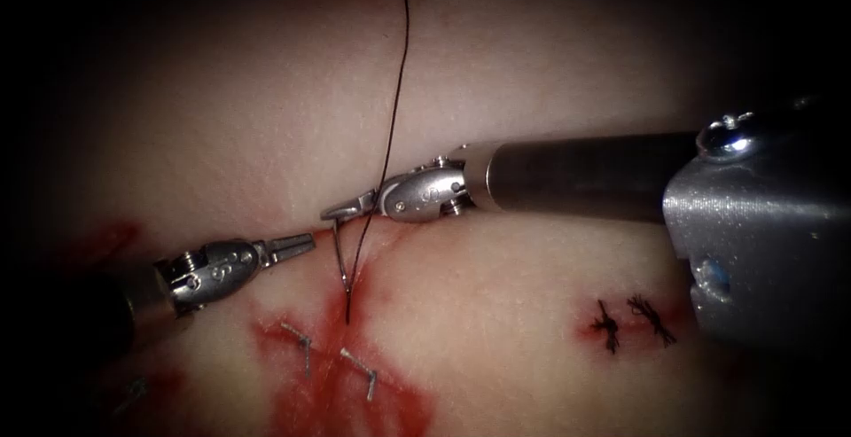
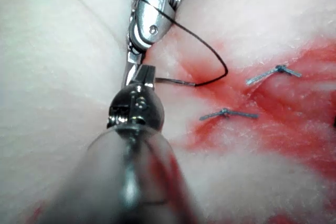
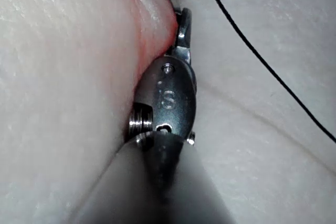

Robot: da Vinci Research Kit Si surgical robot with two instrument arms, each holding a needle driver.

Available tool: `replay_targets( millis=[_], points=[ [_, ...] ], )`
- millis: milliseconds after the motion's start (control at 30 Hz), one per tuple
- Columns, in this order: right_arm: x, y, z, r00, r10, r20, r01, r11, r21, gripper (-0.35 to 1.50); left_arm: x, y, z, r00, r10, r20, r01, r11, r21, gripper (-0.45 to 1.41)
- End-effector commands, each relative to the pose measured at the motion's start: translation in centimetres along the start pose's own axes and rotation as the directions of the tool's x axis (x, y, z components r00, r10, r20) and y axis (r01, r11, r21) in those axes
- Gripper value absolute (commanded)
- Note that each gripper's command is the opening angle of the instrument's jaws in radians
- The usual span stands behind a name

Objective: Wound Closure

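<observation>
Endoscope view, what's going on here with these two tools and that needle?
The right end effector has its jaws shut on the curved needle near the needle's upper end. The needle hangs down to the red-stained tissue, where the thread joins it. Whether that lower end sits in the tissue is unclear. The left end effector sits close on the needle's left, and it holds nothing.

Darkness rings the lit field; whatever room lies beyond is perhaps unlit.
</observation>
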Motion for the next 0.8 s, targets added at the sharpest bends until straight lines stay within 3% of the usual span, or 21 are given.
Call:
replay_targets(
  millis=[33,133,167,233,267,333,367,400,433,467,667,700,733,767,800],
  points=[
    [0.09,0.08,0.02,1.0,-0.006,-0.012,0.006,1.0,-0.011,-0.35,-0.02,0.0,0.08,1.0,0.001,0.0,-0.001,1.0,-0.001,-0.45],
    [0.16,0.24,-0.01,0.999,-0.005,-0.034,0.003,0.998,-0.065,-0.35,-0.02,0.0,0.08,1.0,0.001,0.0,-0.001,1.0,-0.001,-0.45],
    [0.18,0.31,-0.03,0.999,0.033,-0.037,-0.035,0.997,-0.062,-0.27,-0.02,0.0,0.08,1.0,0.001,0.0,-0.001,1.0,-0.001,-0.45],
    [0.23,0.4,-0.07,0.997,0.067,-0.044,-0.07,0.995,-0.075,0.02,-0.02,0.0,0.08,1.0,0.001,0.0,-0.001,1.0,-0.001,-0.45],
    [0.28,0.48,-0.12,0.994,0.091,-0.059,-0.098,0.988,-0.116,0.46,-0.02,0.0,0.08,1.0,0.001,-0.001,-0.001,1.0,-0.002,-0.45],
    [0.35,0.56,-0.19,0.989,0.115,-0.089,-0.127,0.98,-0.151,0.66,-0.02,-0.01,0.08,1.0,0.002,-0.001,-0.002,1.0,-0.002,-0.45],
    [0.38,0.59,-0.24,0.987,0.122,-0.1,-0.137,0.978,-0.159,0.61,-0.02,-0.01,0.08,1.0,0.002,-0.001,-0.002,1.0,-0.002,-0.45],
    [0.4,0.62,-0.29,0.986,0.129,-0.109,-0.146,0.974,-0.174,0.31,-0.02,-0.02,0.08,1.0,0.002,-0.001,-0.002,1.0,-0.002,-0.45],
    [0.43,0.64,-0.34,0.986,0.117,-0.12,-0.14,0.97,-0.198,-0.18,-0.02,-0.02,0.08,1.0,-0.004,-0.001,0.004,1.0,-0.002,-0.45],
    [0.47,0.66,-0.43,0.991,-0.012,-0.133,-0.021,0.971,-0.238,-0.35,-0.02,-0.02,0.08,1.0,-0.004,-0.001,0.004,1.0,-0.003,-0.45],
    [0.53,0.72,-0.48,0.993,0.006,-0.118,-0.041,0.956,-0.291,-0.35,-0.04,-0.03,0.08,1.0,-0.002,0.0,0.002,1.0,0.001,-0.45],
    [0.54,0.75,-0.52,0.993,0.016,-0.118,-0.05,0.954,-0.297,-0.27,-0.04,-0.03,0.08,1.0,-0.008,0.0,0.008,1.0,0.0,-0.45],
    [0.56,0.79,-0.55,0.992,0.022,-0.126,-0.059,0.951,-0.303,-0.05,-0.05,-0.03,0.08,1.0,-0.007,0.0,0.007,1.0,0.0,-0.45],
    [0.62,0.87,-0.67,0.987,0.029,-0.156,-0.081,0.936,-0.342,0.37,-0.05,-0.03,0.08,1.0,-0.007,0.003,0.007,1.0,-0.001,-0.45],
    [0.66,0.92,-0.73,0.985,0.04,-0.168,-0.099,0.927,-0.361,0.56,-0.05,-0.03,0.08,1.0,-0.007,0.003,0.007,1.0,-0.001,-0.45]
  ],
)
